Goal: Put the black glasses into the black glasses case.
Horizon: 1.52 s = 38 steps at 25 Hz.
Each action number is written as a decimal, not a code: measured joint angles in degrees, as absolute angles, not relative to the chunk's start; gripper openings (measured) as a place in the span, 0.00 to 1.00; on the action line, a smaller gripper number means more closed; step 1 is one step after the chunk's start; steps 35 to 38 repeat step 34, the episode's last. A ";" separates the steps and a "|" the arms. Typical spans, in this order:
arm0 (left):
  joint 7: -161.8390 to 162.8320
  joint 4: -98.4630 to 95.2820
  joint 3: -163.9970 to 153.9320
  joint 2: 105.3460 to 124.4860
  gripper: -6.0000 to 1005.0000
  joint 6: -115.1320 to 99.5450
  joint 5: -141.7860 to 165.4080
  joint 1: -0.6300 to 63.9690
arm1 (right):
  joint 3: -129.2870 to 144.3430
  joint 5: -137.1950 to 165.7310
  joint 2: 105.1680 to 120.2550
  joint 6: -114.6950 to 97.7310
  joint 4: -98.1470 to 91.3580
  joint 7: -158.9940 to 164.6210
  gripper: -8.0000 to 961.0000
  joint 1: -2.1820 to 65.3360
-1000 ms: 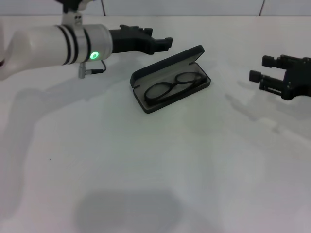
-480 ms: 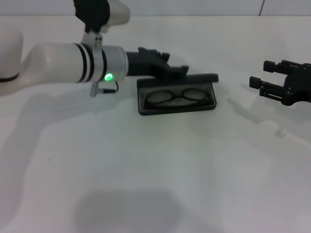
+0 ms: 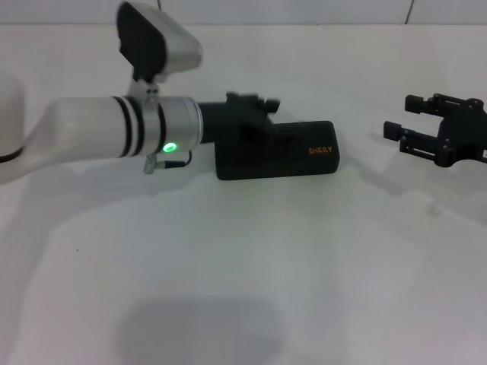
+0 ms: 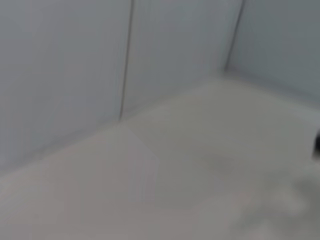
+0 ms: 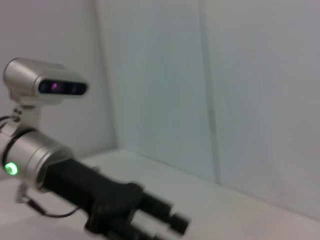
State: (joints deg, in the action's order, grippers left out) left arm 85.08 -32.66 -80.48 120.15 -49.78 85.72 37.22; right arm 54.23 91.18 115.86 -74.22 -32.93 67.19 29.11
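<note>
The black glasses case [image 3: 293,156] lies shut on the white table [image 3: 243,266], lid down, with small orange lettering near its right end. The black glasses are hidden inside it. My left gripper [image 3: 255,122] is moving above the left part of the lid. The same gripper [image 5: 150,215] and its white forearm show in the right wrist view. My right gripper [image 3: 397,116] hovers open to the right of the case, apart from it, holding nothing.
My left forearm [image 3: 114,129] with its green light and wrist camera [image 3: 156,42] spans the left of the scene. A pale wall [image 4: 150,60] meets the table at the back.
The case lid has gone from standing open to fully shut, covering the glasses. My left gripper moved right and down over the lid. The case turned square to me. The right gripper barely shifted.
</note>
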 joint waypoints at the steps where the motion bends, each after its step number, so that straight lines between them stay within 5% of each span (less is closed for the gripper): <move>1: 83.05 -33.87 -80.35 120.04 0.70 -51.96 83.00 35.92 | 54.23 90.92 115.88 -75.55 -32.99 66.63 0.65 29.11; 9: 59.12 -37.70 -70.44 115.93 0.70 -101.80 66.08 23.17 | 54.38 88.66 115.17 -95.80 -34.40 63.37 0.65 31.45; 14: 51.39 -31.63 -68.59 112.96 0.70 -113.50 69.57 17.51 | 61.05 88.67 115.85 -98.87 -33.56 60.97 0.72 33.26; 23: 45.38 -29.25 -68.27 114.13 0.77 -112.07 73.25 10.99 | 76.27 74.21 116.18 -92.25 -23.59 50.14 0.90 36.96; 38: 45.28 -28.82 -68.17 114.15 0.77 -111.50 73.78 12.21 | 76.65 74.16 116.19 -91.91 -23.67 50.06 0.90 36.69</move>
